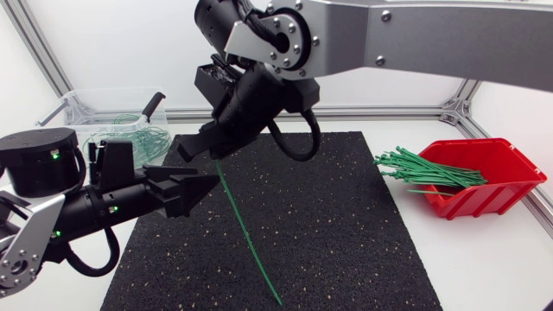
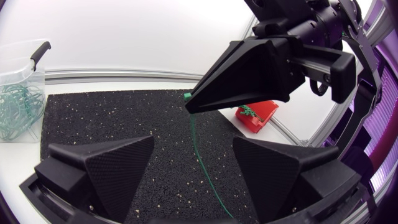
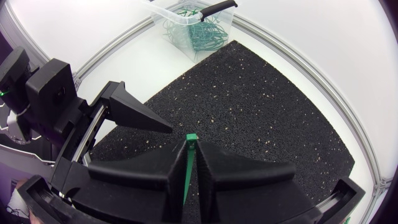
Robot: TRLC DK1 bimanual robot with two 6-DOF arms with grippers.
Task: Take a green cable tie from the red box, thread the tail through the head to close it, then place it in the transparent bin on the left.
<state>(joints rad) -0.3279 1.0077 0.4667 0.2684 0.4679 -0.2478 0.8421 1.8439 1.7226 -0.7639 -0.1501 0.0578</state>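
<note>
My right gripper [image 1: 206, 150] comes in from the upper right, past the middle of the black mat, and is shut on a green cable tie [image 1: 246, 233] near its head. The head [image 3: 191, 137] pokes out just beyond the fingertips [image 3: 205, 152]. The tail slants down across the mat toward the front edge. My left gripper [image 1: 202, 185] stands open just left of the tie, below the right gripper; in the left wrist view the tie [image 2: 198, 149] hangs ahead of its spread fingers [image 2: 118, 165]. The red box [image 1: 484, 173] holds several green ties [image 1: 428, 168]. The transparent bin [image 1: 104, 117] stands at the back left.
The black mat [image 1: 346, 225] covers the middle of the white table. The transparent bin [image 3: 193, 28] holds closed green ties and has a black handle [image 1: 154, 105] resting on its rim. The red box [image 2: 256, 116] sits beyond the mat's right edge.
</note>
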